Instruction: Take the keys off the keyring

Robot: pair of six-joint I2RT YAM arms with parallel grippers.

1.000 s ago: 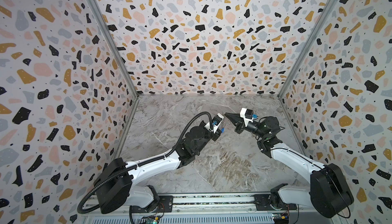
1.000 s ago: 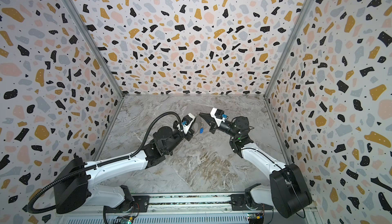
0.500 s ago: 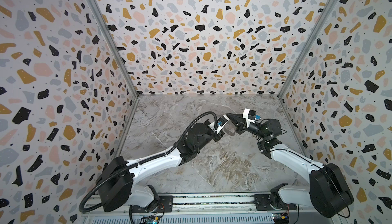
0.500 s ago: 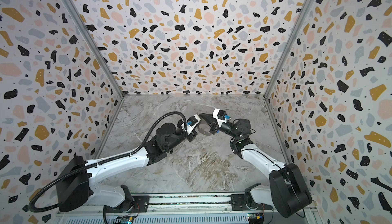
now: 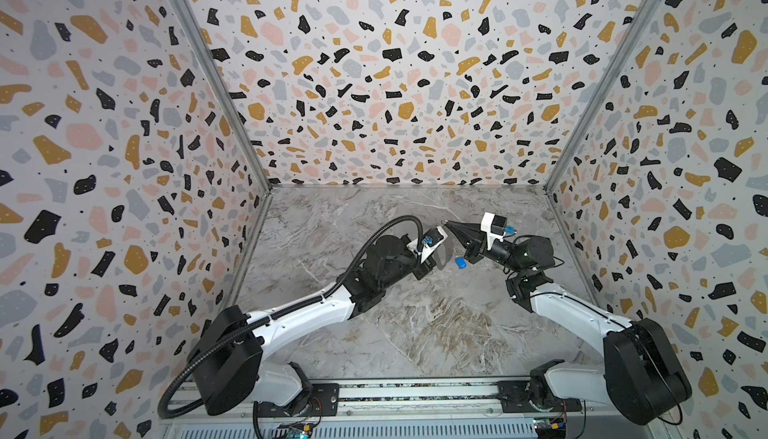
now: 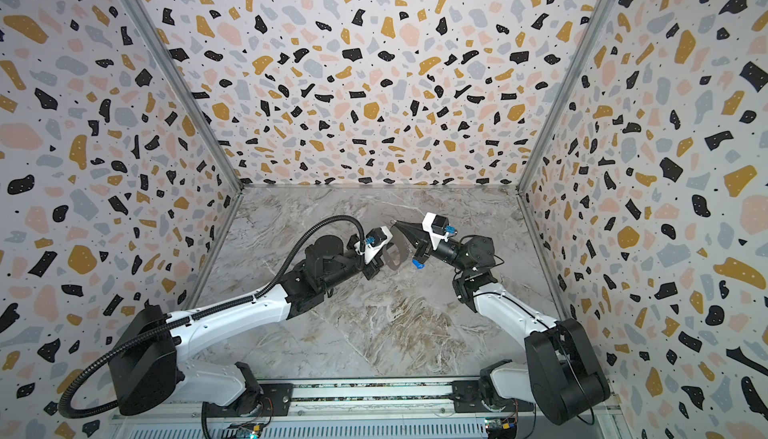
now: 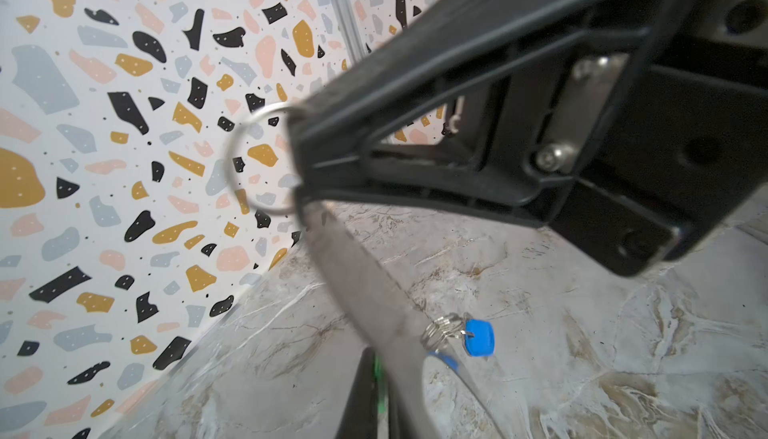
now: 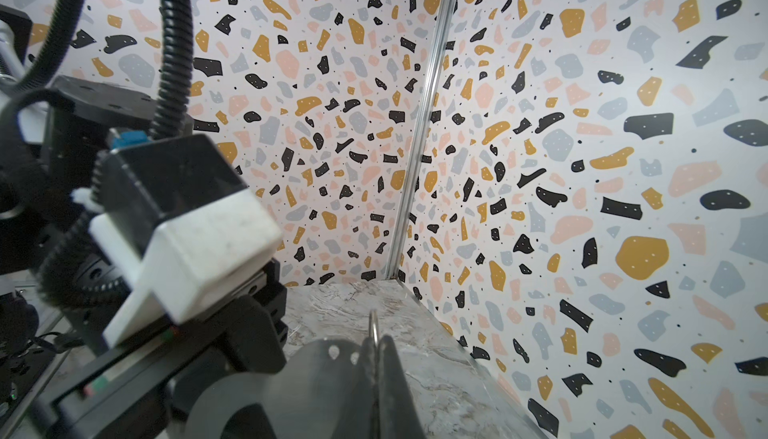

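One keyring [image 7: 365, 287], one blue-tagged key [image 7: 478, 337]

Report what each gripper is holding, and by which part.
Right gripper pinches the metal ring on the keyring; left gripper grips the keyring's other end. Blue-tagged key dangles unheld.

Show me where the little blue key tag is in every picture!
In a top view: blue tag near the middle of the picture.
In a top view: the same spot, right of the grey keyring.
Left wrist: tag at the keyring's end.
Right wrist: no tag, only the keyring.
Shared landmark: the keyring.
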